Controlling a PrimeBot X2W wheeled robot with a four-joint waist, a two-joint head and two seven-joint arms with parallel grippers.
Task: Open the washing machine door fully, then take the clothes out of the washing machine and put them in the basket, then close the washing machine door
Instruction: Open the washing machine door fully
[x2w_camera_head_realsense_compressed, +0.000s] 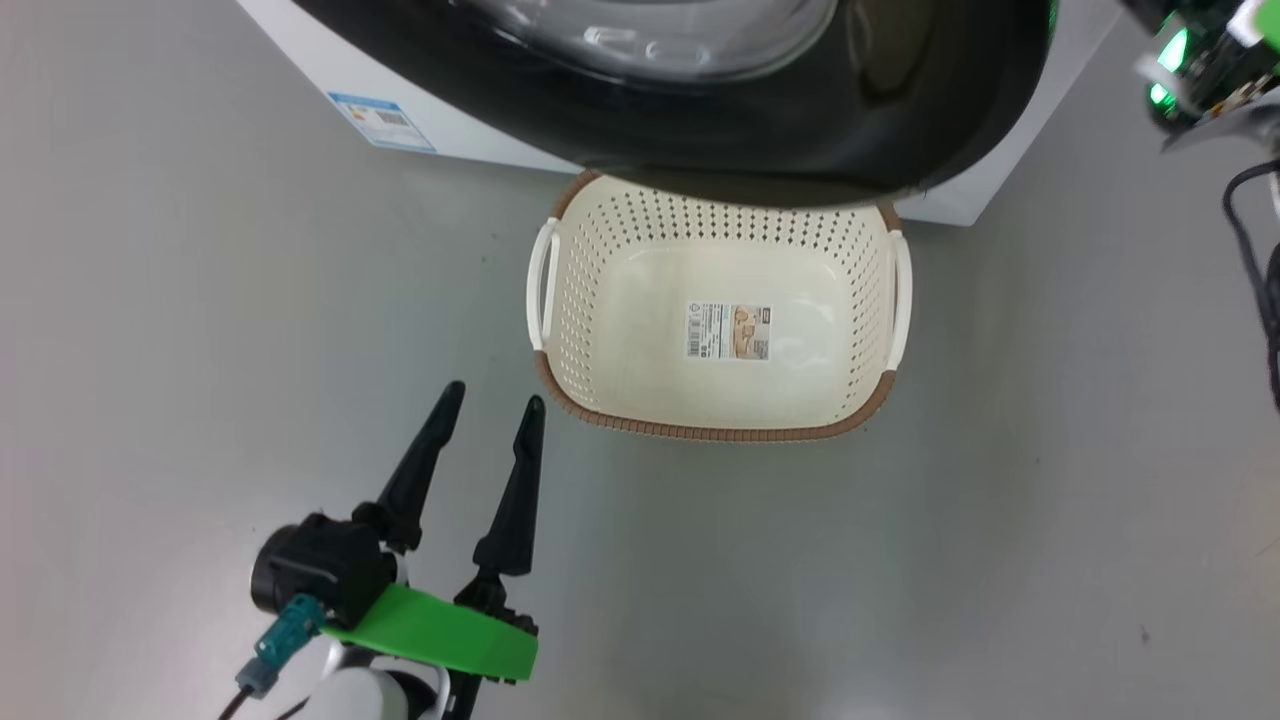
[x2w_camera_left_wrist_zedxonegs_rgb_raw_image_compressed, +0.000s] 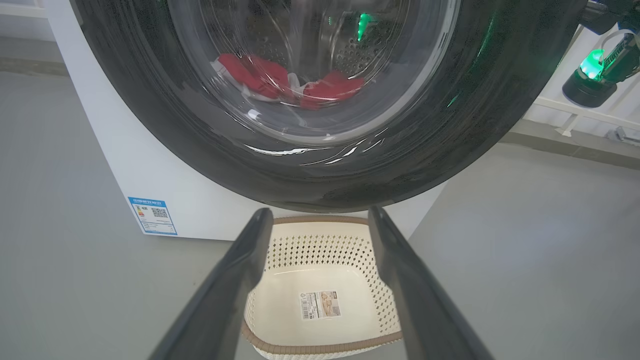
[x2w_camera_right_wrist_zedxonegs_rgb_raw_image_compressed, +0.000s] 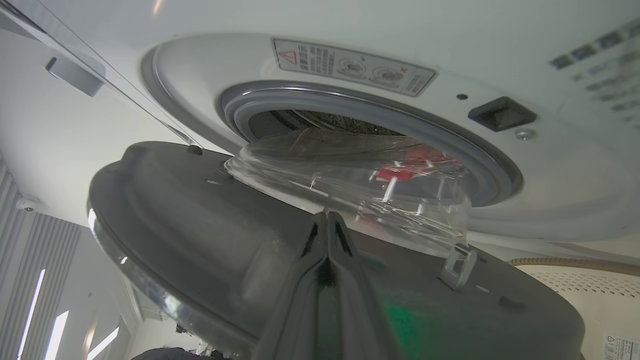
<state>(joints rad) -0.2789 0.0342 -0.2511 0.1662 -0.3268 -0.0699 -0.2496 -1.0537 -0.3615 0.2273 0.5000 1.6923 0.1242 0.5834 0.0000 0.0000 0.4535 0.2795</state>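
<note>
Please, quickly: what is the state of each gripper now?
Left gripper: open, empty.
Right gripper: shut, empty, close to the round black-rimmed glass door.

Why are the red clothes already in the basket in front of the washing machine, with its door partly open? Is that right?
Not quite. The basket holds just its paper label; the left wrist view shows the red clothes inside the washing machine, behind the door glass. The rest is right.
</note>
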